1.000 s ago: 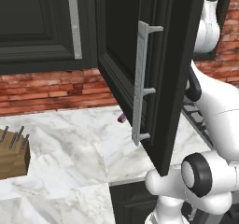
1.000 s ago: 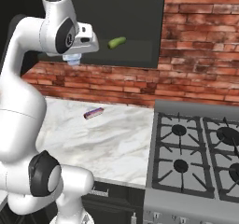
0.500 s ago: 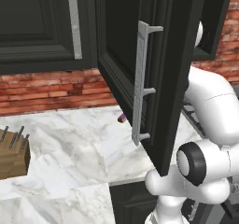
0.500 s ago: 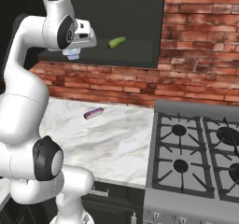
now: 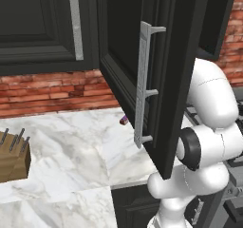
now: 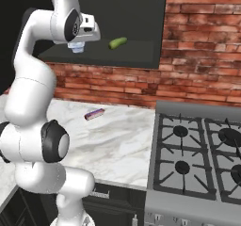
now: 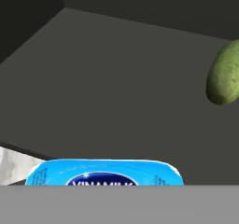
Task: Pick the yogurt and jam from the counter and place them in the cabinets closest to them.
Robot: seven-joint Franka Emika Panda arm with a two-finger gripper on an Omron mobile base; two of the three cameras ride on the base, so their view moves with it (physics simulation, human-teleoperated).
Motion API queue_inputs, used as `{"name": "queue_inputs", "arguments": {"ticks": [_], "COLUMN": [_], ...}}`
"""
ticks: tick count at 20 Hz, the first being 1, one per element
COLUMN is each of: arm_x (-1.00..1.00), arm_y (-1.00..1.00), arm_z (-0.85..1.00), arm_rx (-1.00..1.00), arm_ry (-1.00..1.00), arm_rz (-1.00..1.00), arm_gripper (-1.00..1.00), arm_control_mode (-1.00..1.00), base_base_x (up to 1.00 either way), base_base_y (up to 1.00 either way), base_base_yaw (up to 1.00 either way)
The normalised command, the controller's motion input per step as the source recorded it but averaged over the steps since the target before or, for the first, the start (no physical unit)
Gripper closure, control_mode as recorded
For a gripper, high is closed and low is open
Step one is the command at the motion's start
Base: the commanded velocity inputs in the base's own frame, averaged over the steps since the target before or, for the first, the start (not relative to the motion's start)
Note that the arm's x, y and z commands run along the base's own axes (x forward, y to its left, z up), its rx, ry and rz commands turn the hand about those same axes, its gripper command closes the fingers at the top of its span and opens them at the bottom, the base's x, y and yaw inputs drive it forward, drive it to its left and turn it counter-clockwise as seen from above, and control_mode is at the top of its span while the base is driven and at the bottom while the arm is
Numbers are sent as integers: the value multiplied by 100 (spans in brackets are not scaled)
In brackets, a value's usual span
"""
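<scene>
In the right base view my gripper (image 6: 78, 42) is shut on the yogurt (image 6: 76, 48), a small pale cup, at the front edge of the open cabinet's shelf (image 6: 136, 56). The hand view has the yogurt's blue lid (image 7: 102, 172) at its bottom, over the dark cabinet floor (image 7: 116, 78). A small purple oblong thing (image 6: 94, 114) (image 5: 124, 120) lies on the white marble counter (image 6: 117, 142) below. I cannot tell whether it is the jam. The cabinet's door (image 5: 178, 56) stands wide open, its silver bar handle (image 5: 142, 82) facing the camera.
A green oblong vegetable (image 6: 117, 42) (image 7: 224, 73) lies on the cabinet shelf, right of the yogurt. The gas stove (image 6: 197, 159) adjoins the counter on the right. A wooden knife block (image 5: 12, 158) stands at the counter's left. A closed cabinet door (image 5: 42, 23) hangs left of the open one.
The arm's lower links have swung and its elbow has shifted, while the hand has moved up and further in at the cabinet's front with the yogurt in it.
</scene>
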Motion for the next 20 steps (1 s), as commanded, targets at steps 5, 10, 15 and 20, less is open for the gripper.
{"name": "queue_inputs", "arguments": {"ticks": [5, 10, 15, 20], "arm_x": [39, 62, 57, 4], "arm_y": [0, 8, 11, -2], "arm_z": [0, 0, 0, 7], "arm_rx": [3, 3, 1, 0], "arm_ry": [0, -3, -3, 2], "arm_rz": [-2, -2, -3, -7], "arm_gripper": [100, 100, -100, -100], "arm_control_mode": [-100, -100, -100, -100], "base_base_x": [0, 0, 0, 0], "base_base_y": [0, 0, 0, 0], "base_base_yaw": [0, 0, 0, 0]}}
